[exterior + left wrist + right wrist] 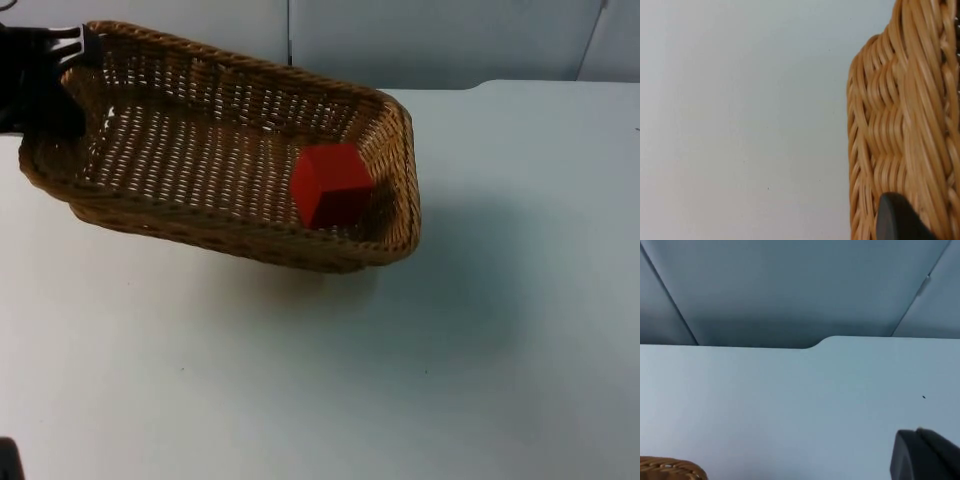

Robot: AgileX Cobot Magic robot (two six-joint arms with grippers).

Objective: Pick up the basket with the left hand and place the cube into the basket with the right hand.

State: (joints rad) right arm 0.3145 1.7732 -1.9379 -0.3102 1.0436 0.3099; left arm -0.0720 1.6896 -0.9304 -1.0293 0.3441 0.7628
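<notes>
A white table top ends at a grey wall. The small red cube sits inside the brown woven wicker basket, near its right end. The left gripper pinches the basket's left rim, holding it above the table. I cannot tell the right gripper's state.

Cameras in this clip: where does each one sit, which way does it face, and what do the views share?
Top view: fixed above, looking down and forward at the table; the left claw grips the rim of the raised basket, red cube inside.
Left wrist view: on the left arm, facing the basket's woven wall; one black fingertip shows.
Right wrist view: on the right arm, facing the partition wall; a fingertip shows.
Shared: basket and table.
</notes>
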